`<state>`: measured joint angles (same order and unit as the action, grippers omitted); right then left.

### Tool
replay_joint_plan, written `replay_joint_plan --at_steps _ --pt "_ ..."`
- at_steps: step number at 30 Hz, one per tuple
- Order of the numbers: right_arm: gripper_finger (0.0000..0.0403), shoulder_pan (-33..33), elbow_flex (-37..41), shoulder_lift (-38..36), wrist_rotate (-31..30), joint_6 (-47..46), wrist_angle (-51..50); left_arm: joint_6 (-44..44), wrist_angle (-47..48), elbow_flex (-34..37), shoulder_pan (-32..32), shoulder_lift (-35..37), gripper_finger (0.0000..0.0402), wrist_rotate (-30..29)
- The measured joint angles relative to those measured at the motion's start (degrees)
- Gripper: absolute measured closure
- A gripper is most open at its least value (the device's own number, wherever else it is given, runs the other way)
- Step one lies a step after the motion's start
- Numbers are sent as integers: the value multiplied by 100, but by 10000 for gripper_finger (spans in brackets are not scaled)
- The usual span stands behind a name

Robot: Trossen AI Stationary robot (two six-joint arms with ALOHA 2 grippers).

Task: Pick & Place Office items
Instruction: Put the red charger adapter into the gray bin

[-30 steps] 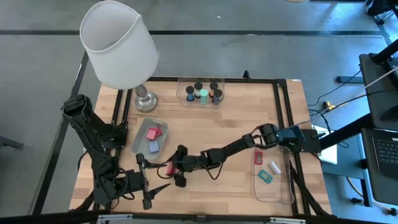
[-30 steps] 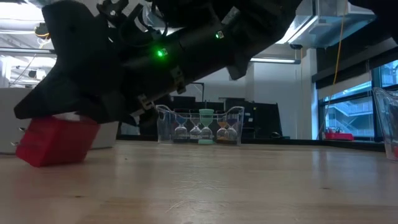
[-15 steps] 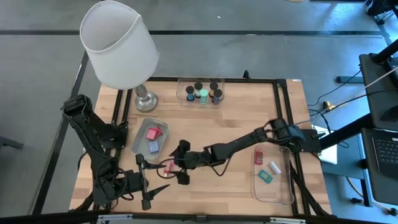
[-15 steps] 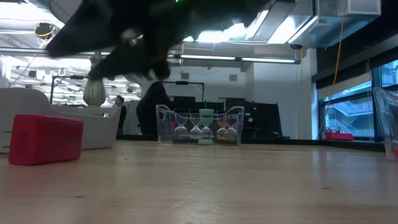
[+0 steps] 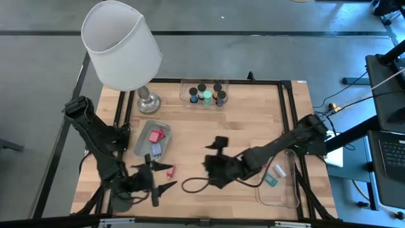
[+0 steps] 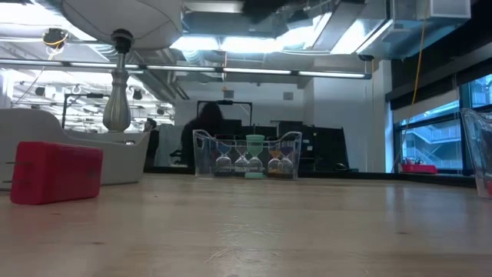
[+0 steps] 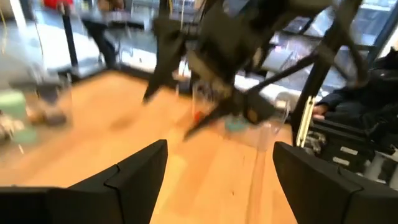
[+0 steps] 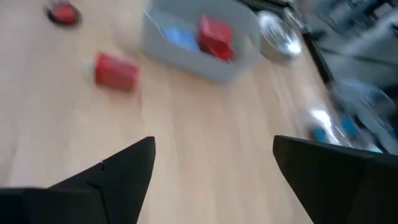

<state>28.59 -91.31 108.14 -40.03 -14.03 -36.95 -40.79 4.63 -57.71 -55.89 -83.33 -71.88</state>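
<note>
Looking at a pick on the loose red block, lying flat on the bare table at lower left of centre in the high view, just below and right of the left-hand grey tray holding more red pieces. Reads as an approach, with no grip made. Finding the left claw well above the table, in the high view a touch below and left of that block, spread wide and empty, borne out by its own wrist view with both dark fingers standing far apart. Finding the right claw farther right, near centre of the frame, clear of the block, also gaping wide and carrying nothing. Catching the block at upper left of the right wrist picture, well ahead of those fingers. To do this well: bring one claw only, probably the left as the nearer, and hold the other back to avoid a clash over such a small piece. Square up across the block's short sides, drop low enough to seat the pads on its flanks, then close gently to avoid flicking it away. Lift straight before swinging toward the tray, clearing the rim. No contact yet between left claw and block.
</note>
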Motion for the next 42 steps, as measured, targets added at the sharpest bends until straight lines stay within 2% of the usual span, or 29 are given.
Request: replay_joint_plan --at_steps 4,10,13,17,19,22,28,32,36,42 --pt "75 130 0 -277 -428 -957 -1576 -1013 801 0 490 -4 122 1107" --pt "75 134 12 -476 -614 -2120 -3402 -1922 1902 0 1148 -7 132 2689" --pt "75 133 288 -635 -713 -2412 -3738 -2613 2577 0 1435 -7 134 3701" --pt "76 82 1284 -1261 -618 -2804 -3532 -3574 3432 0 1748 -33 135 4857" --pt "76 57 1886 -1673 -364 -2950 -3164 -3919 3774 0 1852 -55 135 5198" --pt "76 93 2844 -2376 -141 -2783 -1996 -4385 4090 0 2021 -96 135 5364" --pt "76 190 4523 -3618 799 -1322 1418 -4801 4047 -1 2237 -396 135 5588" --pt "76 191 5242 -4038 1357 -604 2986 -4777 3569 -2 2235 -664 135 5662" --pt "76 191 5646 -4222 1548 -205 3807 -4823 3413 -4 2230 -907 135 5663" --pt "76 191 5801 -4247 1607 -181 3956 -4999 3435 -31 2255 -1370 135 5664"
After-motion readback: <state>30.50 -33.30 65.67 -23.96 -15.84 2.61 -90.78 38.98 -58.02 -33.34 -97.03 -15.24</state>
